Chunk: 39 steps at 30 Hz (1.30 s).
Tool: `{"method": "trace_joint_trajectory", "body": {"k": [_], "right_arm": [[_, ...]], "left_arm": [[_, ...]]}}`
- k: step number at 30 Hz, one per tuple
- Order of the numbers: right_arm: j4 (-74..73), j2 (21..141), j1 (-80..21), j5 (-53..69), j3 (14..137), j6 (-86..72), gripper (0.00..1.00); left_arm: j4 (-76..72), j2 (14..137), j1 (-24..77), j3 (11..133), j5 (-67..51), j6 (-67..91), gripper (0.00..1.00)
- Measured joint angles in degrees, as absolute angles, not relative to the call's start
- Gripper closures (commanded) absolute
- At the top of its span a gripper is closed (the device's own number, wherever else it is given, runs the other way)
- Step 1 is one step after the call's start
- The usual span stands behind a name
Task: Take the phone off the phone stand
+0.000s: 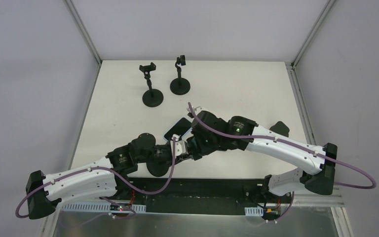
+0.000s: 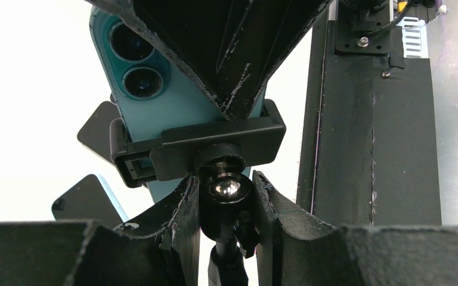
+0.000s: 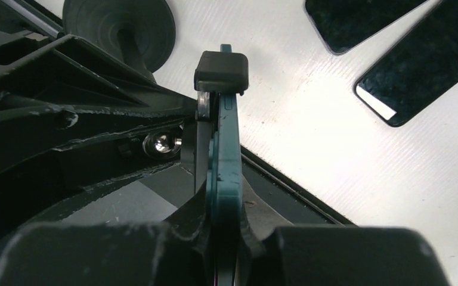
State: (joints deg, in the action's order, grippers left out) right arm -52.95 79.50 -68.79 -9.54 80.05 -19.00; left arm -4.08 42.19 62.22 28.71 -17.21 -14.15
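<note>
A teal phone (image 2: 173, 101) sits in the black clamp (image 2: 197, 146) of a phone stand. My left gripper (image 2: 225, 186) is shut on the stand's neck at its shiny ball joint (image 2: 226, 189), just under the clamp. My right gripper (image 3: 226, 223) is shut on the phone, seen edge-on (image 3: 226, 155), with a finger on each face above the clamp (image 3: 220, 71). In the top view both grippers meet near the table's front middle, the left (image 1: 177, 148) and the right (image 1: 195, 143). The stand's round base (image 1: 158, 168) rests by the front edge.
Two dark phones (image 3: 358, 21) (image 3: 423, 65) lie flat on the white table beyond the held stand; one shows in the top view (image 1: 177, 129). Two empty black phone stands (image 1: 153, 96) (image 1: 180, 85) stand at the back. A black strip (image 2: 370, 149) runs along the table's near edge.
</note>
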Motion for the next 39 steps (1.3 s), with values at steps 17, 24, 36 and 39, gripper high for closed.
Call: {"method": "trace_joint_trajectory", "body": {"k": [17, 24, 36, 39], "right_arm": [[-48.6, 71.2, -65.8, -1.8, 69.9, -19.9, 1.00], [-37.5, 66.7, -69.7, -8.8, 61.1, -13.5, 1.00], [-40.0, 76.1, -67.4, -6.3, 62.4, 5.5, 1.00], [-40.4, 76.1, -66.6, -5.2, 62.7, 7.0, 1.00]], "left_arm": [[-7.0, 46.6, 66.8, 29.2, -17.5, -14.4, 1.00], [-5.3, 47.2, 66.8, 29.2, -17.5, -14.6, 1.00], [-5.3, 52.3, 68.3, 30.2, -18.7, -14.8, 1.00], [-5.5, 52.2, 68.3, 30.2, -18.7, -14.8, 1.00]]}}
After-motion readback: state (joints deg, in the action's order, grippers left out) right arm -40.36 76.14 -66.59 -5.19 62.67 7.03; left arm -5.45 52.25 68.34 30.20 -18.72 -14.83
